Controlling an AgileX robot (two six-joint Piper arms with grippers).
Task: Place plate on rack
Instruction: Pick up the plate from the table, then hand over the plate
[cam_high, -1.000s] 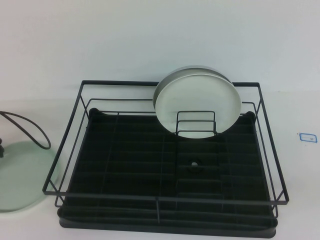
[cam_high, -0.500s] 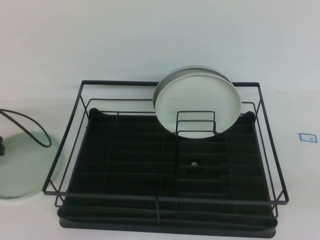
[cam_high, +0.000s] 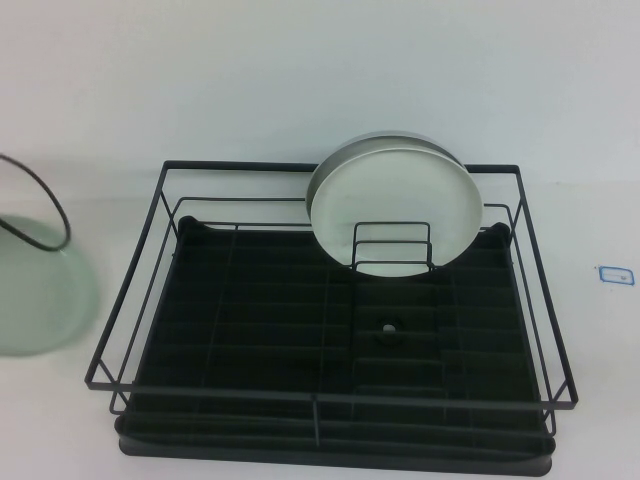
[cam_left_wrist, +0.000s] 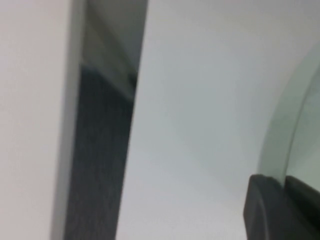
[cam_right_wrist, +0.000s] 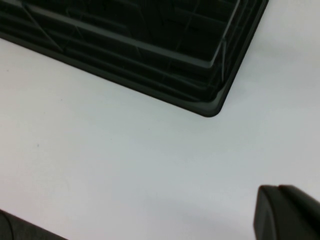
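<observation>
Black wire and a black ribbed tray make up the rack (cam_high: 330, 330), which fills the middle of the white table (cam_high: 300, 80). Two whiter, greyish plates (cam_high: 395, 205) stand upright at its far side, right of centre, one close behind the other, leaning against the far rail with small upright wire dividers (cam_high: 390, 245) in front of them. A drain hole (cam_high: 388, 329) shows in the tray just nearer than the dividers. Right of the rack, apart from it, a small blue-edged label (cam_high: 615, 273) lies on the table.

To the left of the rack, at the picture's edge and outside the wire frame, is the plate (cam_high: 40, 290): pale mint-green, glossy, round, partly cut off by the frame. A dark cable (cam_high: 45, 205) loops across its far part.

In the left wrist view the left gripper (cam_left_wrist: 282, 207) shows only as a dark finger at the plate's rim, the rim's pale green edge curving just beside it; the jaws are shut on the rim and hold the plate.

Over bare table near the rack's near right corner, the right gripper (cam_right_wrist: 150, 220) holds nothing, its two dark fingertips (cam_right_wrist: 285, 210) closed together.
</observation>
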